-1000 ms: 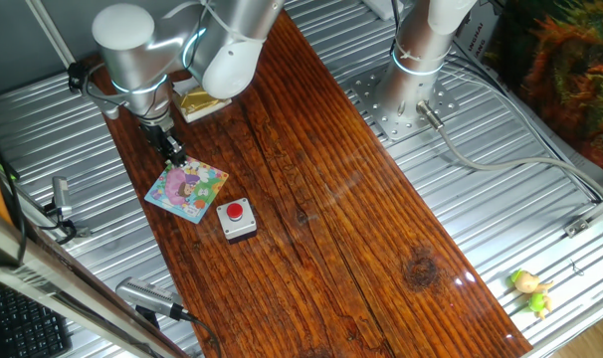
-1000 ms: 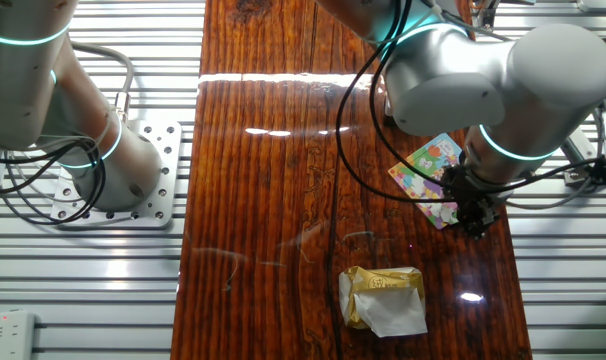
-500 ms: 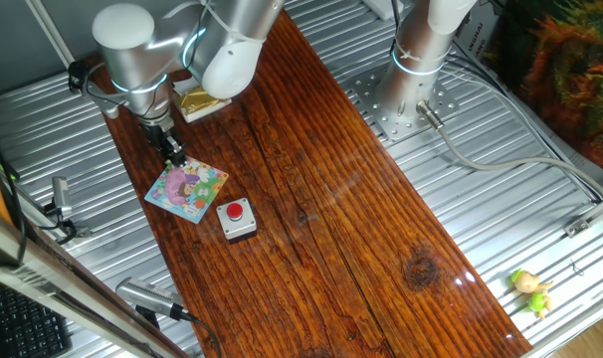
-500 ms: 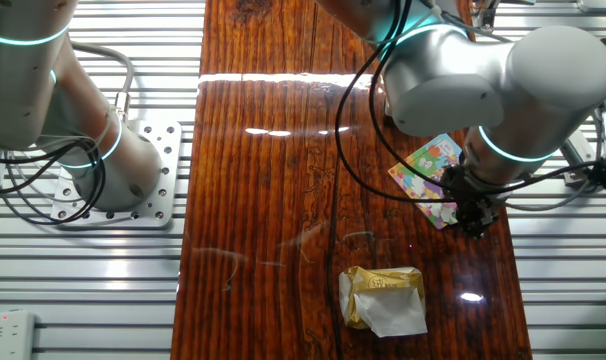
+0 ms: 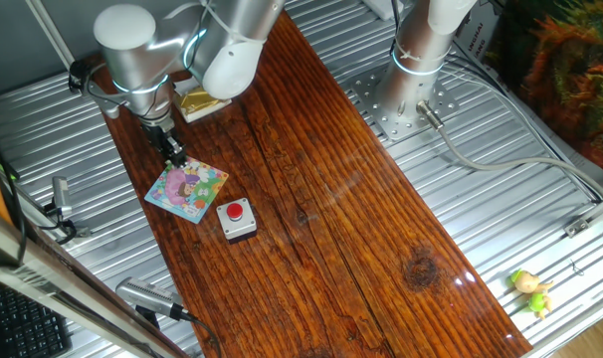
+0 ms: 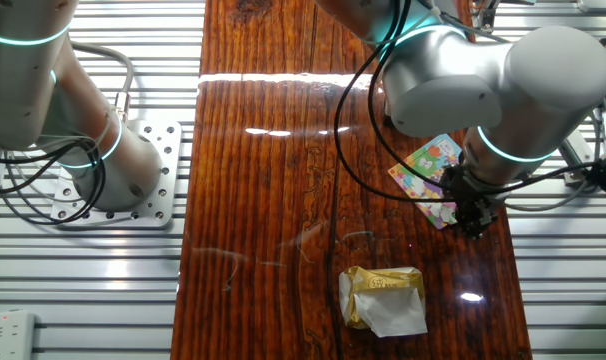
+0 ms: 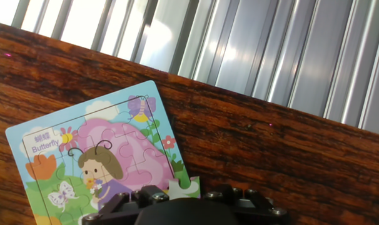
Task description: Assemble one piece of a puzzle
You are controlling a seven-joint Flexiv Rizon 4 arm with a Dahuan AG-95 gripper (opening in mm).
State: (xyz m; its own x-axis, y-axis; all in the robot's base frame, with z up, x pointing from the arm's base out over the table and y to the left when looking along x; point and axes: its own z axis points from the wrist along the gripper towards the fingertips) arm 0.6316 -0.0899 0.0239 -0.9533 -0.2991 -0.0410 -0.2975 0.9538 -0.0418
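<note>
The puzzle (image 5: pixel 187 189) is a small square board with a pink-purple cartoon figure, lying on the left part of the wooden table. It also shows in the other fixed view (image 6: pixel 429 170) and fills the lower left of the hand view (image 7: pixel 96 156). My gripper (image 5: pixel 174 155) stands upright over the board's far corner, and shows in the other fixed view too (image 6: pixel 474 224). In the hand view a loose green-and-white puzzle piece (image 7: pixel 184 185) sits at the board's corner, right under the gripper (image 7: pixel 185 195). The jaws look closed on it; the fingertips are hidden by the hand's black body.
A grey box with a red button (image 5: pixel 236 219) stands just in front of the puzzle. A yellowish-gold box (image 5: pixel 200 102) lies behind the gripper (image 6: pixel 383 298). A second arm's base (image 5: pixel 411 94) is bolted beside the table. Ribbed metal surrounds the wooden board (image 7: pixel 302 56).
</note>
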